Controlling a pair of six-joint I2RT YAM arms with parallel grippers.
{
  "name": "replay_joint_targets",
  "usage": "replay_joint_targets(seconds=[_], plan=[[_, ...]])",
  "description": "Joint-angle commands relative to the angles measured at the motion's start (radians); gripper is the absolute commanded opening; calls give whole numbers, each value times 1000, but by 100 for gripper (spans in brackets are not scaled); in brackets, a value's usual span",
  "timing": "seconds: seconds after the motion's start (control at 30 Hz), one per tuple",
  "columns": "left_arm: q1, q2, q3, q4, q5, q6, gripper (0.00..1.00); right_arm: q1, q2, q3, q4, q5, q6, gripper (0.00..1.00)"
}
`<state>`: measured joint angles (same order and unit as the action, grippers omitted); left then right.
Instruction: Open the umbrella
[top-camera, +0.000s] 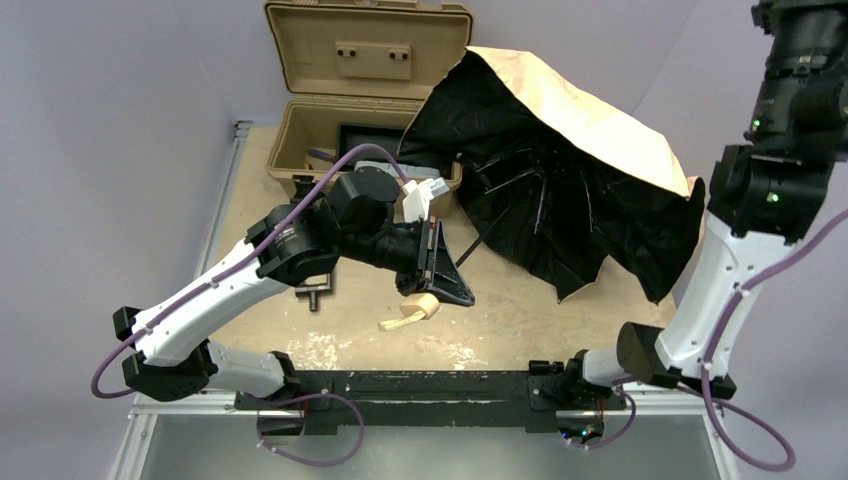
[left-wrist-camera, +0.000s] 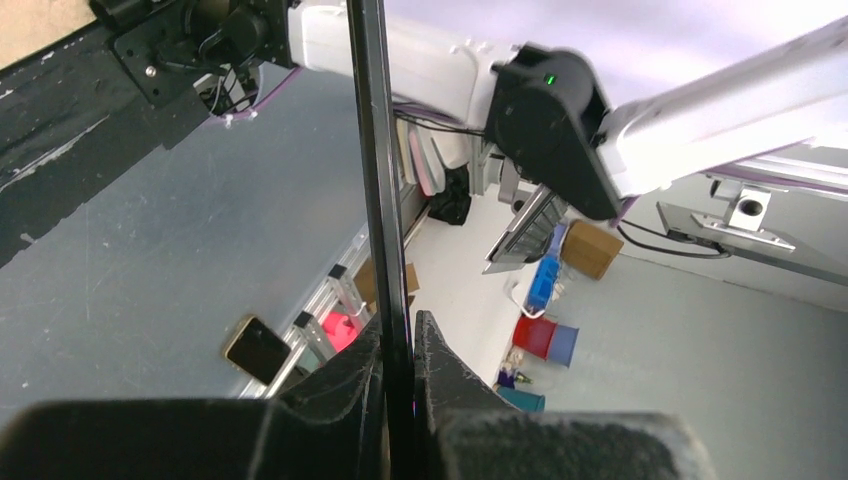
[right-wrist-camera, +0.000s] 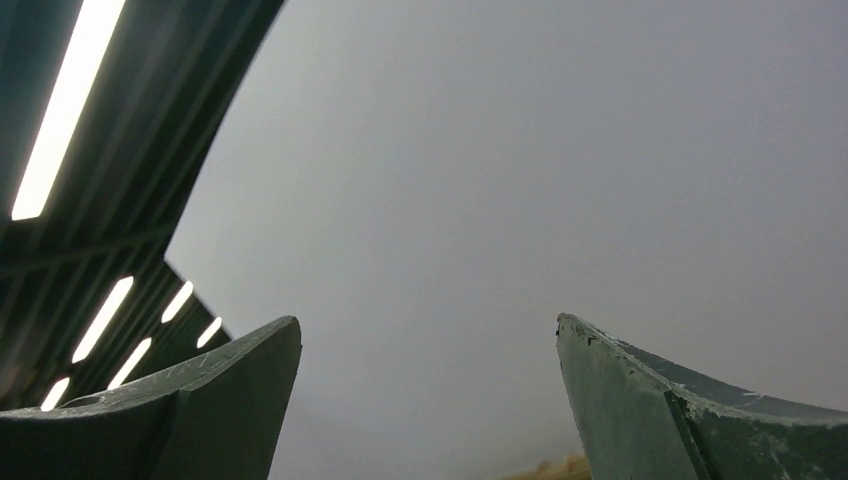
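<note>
The umbrella is open and lies tilted on the table. Its cream-tan outside faces the back right, and its black lining and ribs face my left arm. Its thin shaft runs down-left into my left gripper, which is shut on it. In the left wrist view the dark shaft passes between the closed fingers of the left gripper. The tan knob handle with strap is on the shaft's end, in the air just below that gripper. My right gripper is open, empty and raised, facing a grey wall.
A tan plastic toolbox stands open at the back of the table, with a grey case inside it. A small metal part lies under my left arm. The right arm stands upright beside the canopy's right edge.
</note>
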<state>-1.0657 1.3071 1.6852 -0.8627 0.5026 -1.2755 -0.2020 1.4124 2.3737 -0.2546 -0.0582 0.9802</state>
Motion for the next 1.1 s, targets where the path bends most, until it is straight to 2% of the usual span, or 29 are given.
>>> replay_joint_targets(seconds=[0.0,0.1,0.23,0.3,0.4,0.5,0.67,0.87,0.93,1.07], plan=[[24,-24,22,225,-28,11,0,18,-77,-172,-256,-311,-6,98],[36,-29,9,263,-41,2,0,19,-237,-375,-281,-359,-23,97],[42,-25,1,294,-46,0,0,18,-419,-741,-229,-504,40,90],[42,-23,-6,304,-45,-3,0,18,-482,-919,-191,-545,77,88],[42,-23,-10,307,-45,0,0,18,-523,-1067,-114,-573,115,79],[42,-34,-22,314,-53,-3,0,21,-519,-1123,-71,-596,143,72],[42,-45,-40,332,-64,-9,0,86,-529,-1236,48,-540,260,72],[42,-50,-47,345,-70,-12,0,300,-489,-1317,245,-393,415,68],[41,-51,-47,348,-71,-14,0,329,-480,-1320,289,-348,436,67],[40,-55,-49,354,-78,-16,0,335,-509,-1349,314,-260,504,58]])
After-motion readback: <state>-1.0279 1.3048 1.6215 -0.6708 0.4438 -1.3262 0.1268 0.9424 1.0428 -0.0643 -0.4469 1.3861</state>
